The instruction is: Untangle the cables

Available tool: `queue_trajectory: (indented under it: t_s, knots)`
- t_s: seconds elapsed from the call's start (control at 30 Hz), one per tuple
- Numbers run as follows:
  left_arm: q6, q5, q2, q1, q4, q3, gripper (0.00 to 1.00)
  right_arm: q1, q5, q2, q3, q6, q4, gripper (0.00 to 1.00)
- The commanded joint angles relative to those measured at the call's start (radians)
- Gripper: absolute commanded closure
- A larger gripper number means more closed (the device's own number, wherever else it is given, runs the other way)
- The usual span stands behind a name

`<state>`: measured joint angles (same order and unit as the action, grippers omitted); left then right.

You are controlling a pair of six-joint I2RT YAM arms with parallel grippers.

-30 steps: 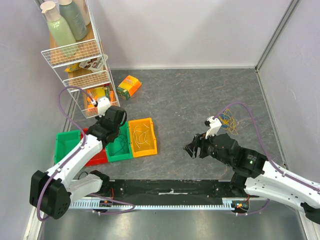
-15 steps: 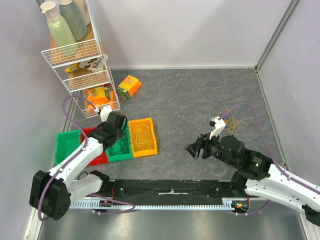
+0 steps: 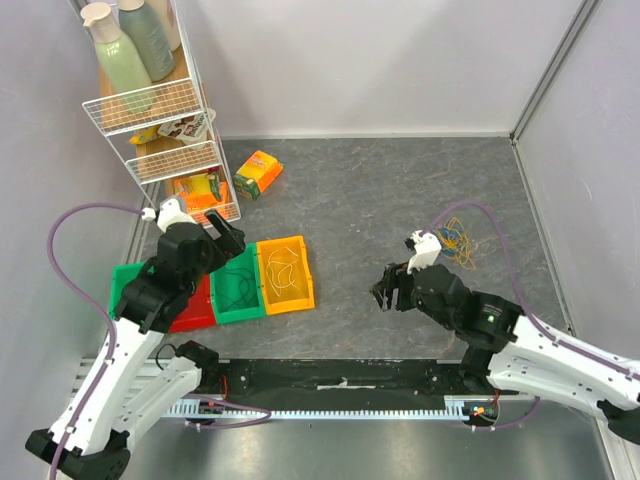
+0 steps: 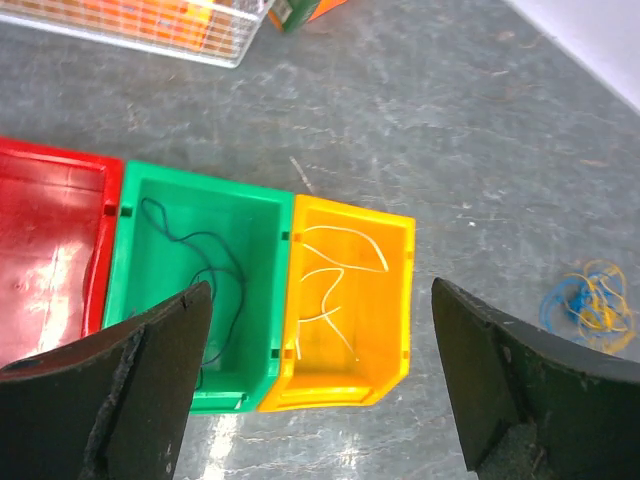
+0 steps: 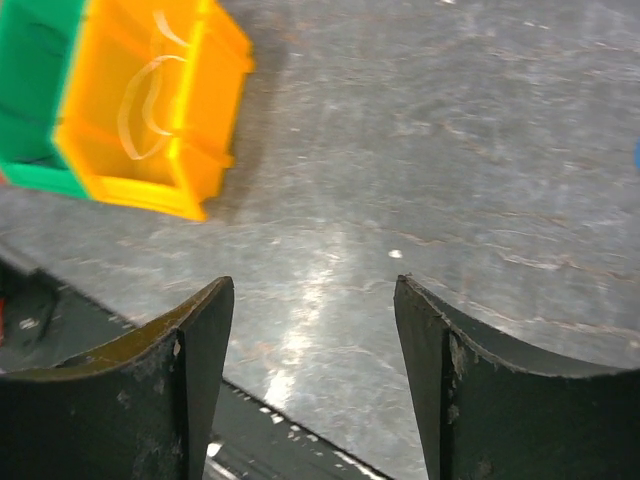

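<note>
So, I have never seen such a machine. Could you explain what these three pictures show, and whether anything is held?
A left arm and a right arm of a robot are bolted at the near edge of a table. The wide picture looks down from above and behind them. The other two come from a camera on each wrist; the dark shapes below are its fingers. On the table stand a red bin, a green bin holding a dark cable, and a yellow bin holding pale cables. To the right lies a tangle of blue and yellow cables. A wire rack and an orange box are at the back left. The left gripper, above the bins, and the right gripper, above bare table, are open and empty.
</note>
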<state>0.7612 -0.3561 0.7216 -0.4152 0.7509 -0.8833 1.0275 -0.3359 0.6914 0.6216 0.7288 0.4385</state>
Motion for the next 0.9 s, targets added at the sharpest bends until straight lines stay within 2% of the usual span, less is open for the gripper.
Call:
queue_trajectory:
  t_s: [0.0,0.03,0.17,0.3,0.4,0.53,0.6,0.7,0.77,0.83,0.87]
  knots:
    - [-0.091,0.078,0.044,0.003,0.004,-0.069,0.05,-0.049,-0.132,0.127,0.081,-0.038,0.016,0.28]
    - [-0.118,0.121,0.070,0.004,-0.027,-0.075,0.10,-0.085,-0.117,0.170,0.105,-0.066,0.009,0.28]
    - [-0.198,0.290,0.205,0.004,-0.175,-0.089,0.09,-0.265,0.013,0.264,0.148,-0.127,-0.021,0.30]
    - [-0.281,0.610,0.373,0.012,-0.347,-0.123,0.09,-0.488,0.046,0.312,0.144,-0.125,0.000,0.30]
    - [-0.284,0.848,0.517,0.015,-0.473,-0.227,0.11,-0.775,0.158,0.365,0.127,-0.089,0.006,0.34]
    - [-0.289,1.046,0.709,0.013,-0.510,-0.400,0.17,-0.983,0.130,0.468,0.142,-0.112,-0.021,0.31]
    - [-0.280,1.126,0.771,0.012,-0.528,-0.428,0.18,-1.068,0.170,0.532,0.156,-0.137,-0.038,0.30]
    - [-0.234,1.252,0.818,0.015,-0.600,-0.376,0.23,-1.084,0.317,0.589,0.130,-0.227,-0.168,0.31]
    - [-0.203,1.290,0.828,0.012,-0.627,-0.327,0.27,-1.069,0.409,0.637,0.138,-0.264,-0.194,0.42]
    - [-0.194,1.309,0.814,0.003,-0.642,-0.290,0.29,-0.999,0.445,0.648,0.122,-0.282,-0.224,0.50]
    - [-0.207,1.295,0.803,-0.002,-0.628,-0.289,0.29,-0.960,0.449,0.654,0.115,-0.290,-0.225,0.60]
